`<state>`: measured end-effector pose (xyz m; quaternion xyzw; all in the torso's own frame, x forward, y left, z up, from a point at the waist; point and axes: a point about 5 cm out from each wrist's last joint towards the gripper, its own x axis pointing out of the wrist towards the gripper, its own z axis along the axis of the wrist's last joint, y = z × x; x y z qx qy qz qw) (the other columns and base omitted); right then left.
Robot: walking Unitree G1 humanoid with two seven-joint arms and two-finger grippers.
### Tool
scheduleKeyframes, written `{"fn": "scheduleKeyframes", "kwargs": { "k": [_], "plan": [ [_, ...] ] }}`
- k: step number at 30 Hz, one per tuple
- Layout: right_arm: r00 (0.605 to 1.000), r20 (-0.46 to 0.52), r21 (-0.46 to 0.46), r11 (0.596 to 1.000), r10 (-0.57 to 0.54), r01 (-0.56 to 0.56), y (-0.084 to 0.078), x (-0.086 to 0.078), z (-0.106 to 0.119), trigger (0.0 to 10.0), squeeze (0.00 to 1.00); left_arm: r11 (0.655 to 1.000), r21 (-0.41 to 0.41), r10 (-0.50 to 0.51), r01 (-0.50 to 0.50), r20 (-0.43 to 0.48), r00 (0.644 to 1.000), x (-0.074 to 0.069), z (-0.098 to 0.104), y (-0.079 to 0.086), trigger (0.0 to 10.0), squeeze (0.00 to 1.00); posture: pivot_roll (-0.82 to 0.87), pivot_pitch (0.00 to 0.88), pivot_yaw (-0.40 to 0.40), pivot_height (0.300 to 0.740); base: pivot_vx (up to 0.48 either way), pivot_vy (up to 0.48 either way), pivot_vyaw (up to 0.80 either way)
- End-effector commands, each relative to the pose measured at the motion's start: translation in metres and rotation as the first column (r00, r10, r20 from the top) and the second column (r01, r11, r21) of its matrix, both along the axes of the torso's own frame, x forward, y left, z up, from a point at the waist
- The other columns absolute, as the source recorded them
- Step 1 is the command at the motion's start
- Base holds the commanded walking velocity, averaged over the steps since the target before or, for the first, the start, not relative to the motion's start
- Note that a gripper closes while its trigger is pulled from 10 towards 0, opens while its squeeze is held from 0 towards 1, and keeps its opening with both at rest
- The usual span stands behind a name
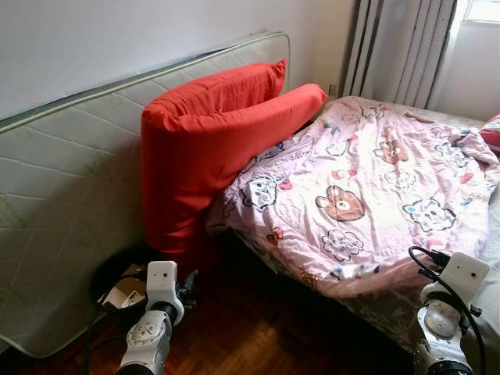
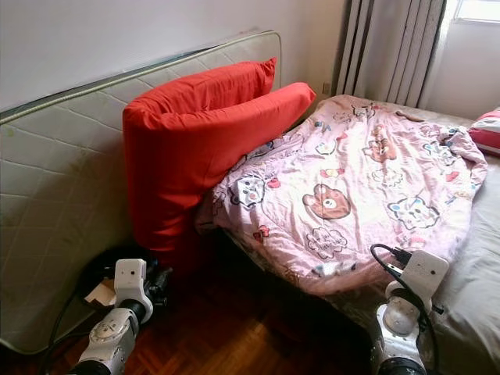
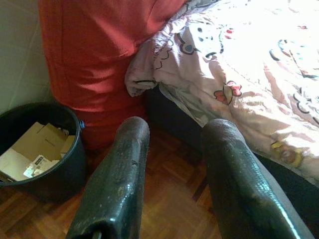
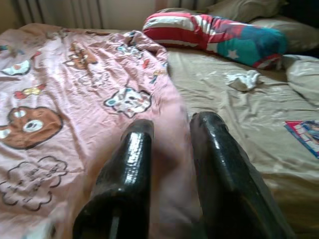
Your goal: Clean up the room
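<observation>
L gripper (image 3: pixel 172 164) sits low, lower centre of the left wrist view, fingers parted w/ a clear gap and nothing between them; it hangs over the wood floor (image 3: pixel 174 199) at the foot of the bed. R gripper (image 4: pixel 169 164) is also released, empty, fingers apart, poised just above the pink cartoon blanket (image 1: pixel 367 187) near the blanket's edge, prob. because that's the nearest thing to tidy.

Outward from the L gripper: a dark bin (image 3: pixel 60 164) at left of that view, w/ cardboard and paper scraps inside, standing against the base of the red cushion (image 1: pixel 211 141). The cushion leans between the upright mattress (image 1: pixel 70 180) and the bed, propped by both, which is why it stays tilted.

Outward from the R gripper: the blanket is rumpled, spread over most of the bed, drooping off the near corner. Beyond it, upper right of the right wrist view, a striped bolster (image 4: pixel 214 35), a crumpled white thing (image 4: pixel 242 79), maybe a tissue (too blurred to be sure), and a booklet (image 4: pixel 304 134) on the beige sheet (image 4: pixel 234 119).

Tidying looks barely begun.
</observation>
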<state>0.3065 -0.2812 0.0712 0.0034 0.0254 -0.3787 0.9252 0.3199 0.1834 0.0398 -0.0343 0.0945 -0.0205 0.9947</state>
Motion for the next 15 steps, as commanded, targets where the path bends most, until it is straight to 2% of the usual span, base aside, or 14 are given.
{"fn": "scheduleKeyframes", "kwargs": {
  "k": [1,3,4,9,10,11,13,15],
  "plan": [
    [0.999,-0.012,-0.008,0.999,-0.043,0.043,-0.006,-0.002,0.001,10.0,1.0,1.0,0.009,-0.007,0.007,-0.019,1.0,0.0,-0.002,0.0,10.0,0.0,-0.06,0.042,0.054,0.74,0.0,0.0,0.0],
    [0.998,-0.032,-0.004,0.998,-0.06,0.06,-0.008,-0.005,-0.002,10.0,0.96,1.0,0.008,-0.007,0.007,-0.019,1.0,0.0,-0.002,0.001,10.0,0.0,-0.06,0.042,0.054,0.74,0.0,0.0,0.0],
    [0.997,-0.043,0.021,0.998,-0.063,0.064,-0.009,-0.006,-0.005,10.0,0.0,1.0,0.007,-0.008,0.008,-0.02,1.0,0.0,-0.002,0.0,10.0,0.0,-0.06,0.042,0.054,0.74,0.0,0.0,0.0],
    [0.995,-0.085,0.081,0.995,-0.048,0.055,-0.008,-0.009,-0.015,10.0,0.0,1.0,0.006,-0.008,0.008,-0.021,1.0,0.0,-0.002,0.0,10.0,0.0,-0.07,0.041,0.053,0.74,0.0,0.0,0.0],
    [0.986,-0.16,0.126,0.991,0.053,-0.033,0.001,-0.01,-0.029,10.0,0.0,1.0,0.005,-0.007,0.008,-0.025,1.0,-0.001,-0.003,0.0,10.0,0.0,-0.07,0.038,0.052,0.74,0.0,0.0,0.0],
    [0.986,-0.16,0.126,0.991,0.053,-0.033,0.001,-0.01,-0.029,10.0,0.0,1.0,0.005,-0.007,0.008,-0.025,1.0,-0.001,-0.003,0.0,10.0,0.0,-0.07,0.038,0.052,0.74,0.0,0.0,0.0],
    [0.969,-0.221,0.157,0.984,0.112,-0.078,0.008,-0.016,-0.042,10.0,0.0,1.0,0.005,-0.009,0.009,-0.037,0.999,-0.003,-0.006,0.0,10.0,0.0,-0.07,0.036,0.049,0.74,0.0,0.0,0.0],
    [0.932,-0.311,0.218,0.968,0.187,-0.121,0.016,-0.031,-0.065,10.0,0.0,1.0,-0.001,-0.007,0.007,-0.076,0.997,-0.007,-0.013,0.0,10.0,0.0,-0.06,0.032,0.049,0.74,0.0,0.0,0.0]
  ]
}}
